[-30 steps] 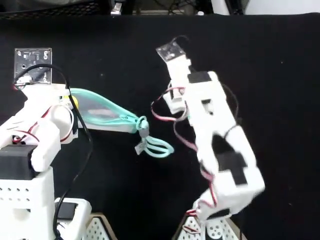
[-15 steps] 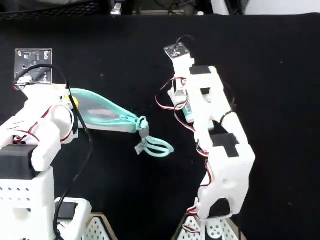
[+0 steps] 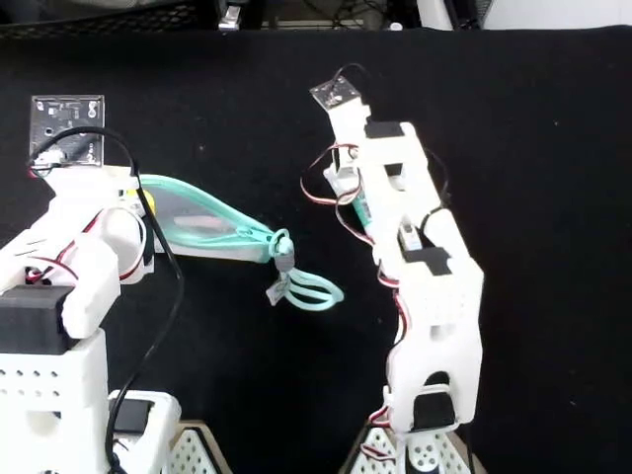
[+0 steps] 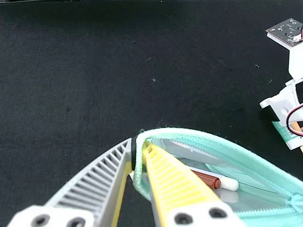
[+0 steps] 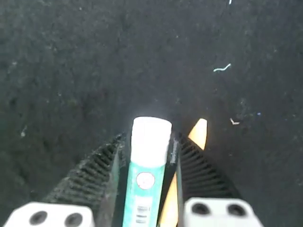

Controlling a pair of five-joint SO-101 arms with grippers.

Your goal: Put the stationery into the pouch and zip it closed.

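Lengthwise, glue stick (image 5: 147, 163) sits clamped in right claw (image 5: 149, 140).

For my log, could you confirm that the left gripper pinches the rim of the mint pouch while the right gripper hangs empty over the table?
No: the right gripper is not empty but shut on a green tube with a white cap, as the right wrist view shows. The left gripper does pinch the mint pouch at its rim.
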